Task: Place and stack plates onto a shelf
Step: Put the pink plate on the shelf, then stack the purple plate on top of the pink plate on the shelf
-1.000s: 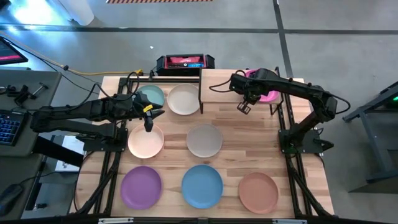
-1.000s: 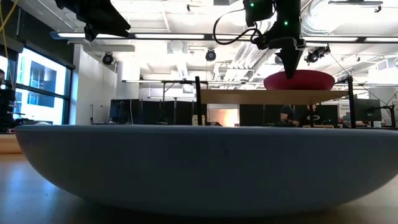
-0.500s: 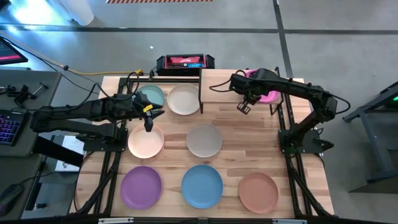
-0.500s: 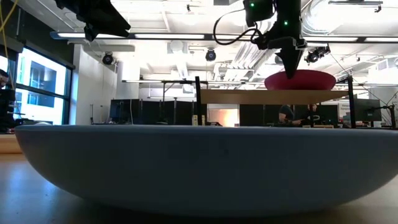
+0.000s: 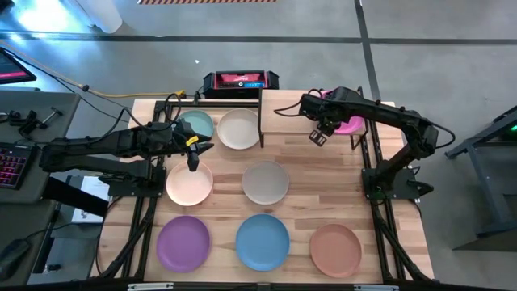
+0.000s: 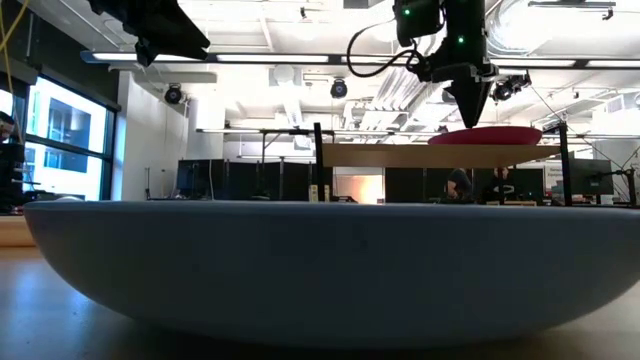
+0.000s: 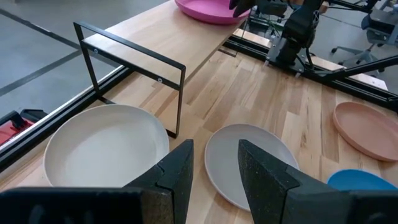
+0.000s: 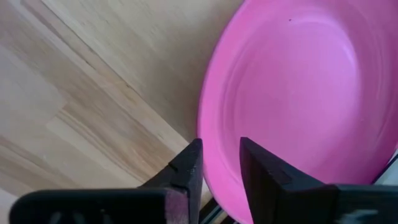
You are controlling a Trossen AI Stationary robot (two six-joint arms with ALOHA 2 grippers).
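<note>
The right gripper (image 8: 217, 167) has its fingers slightly parted astride the near rim of the pink plate (image 8: 298, 93), which lies flat on the shelf (image 5: 287, 113) and looks no longer pinched. The left gripper (image 7: 214, 163) hovers with fingers spread above the table (image 5: 307, 202), between the teal plate and peach plate. These plates look light, stiff and matte, so I would pinch one by its thin raised rim.
</note>
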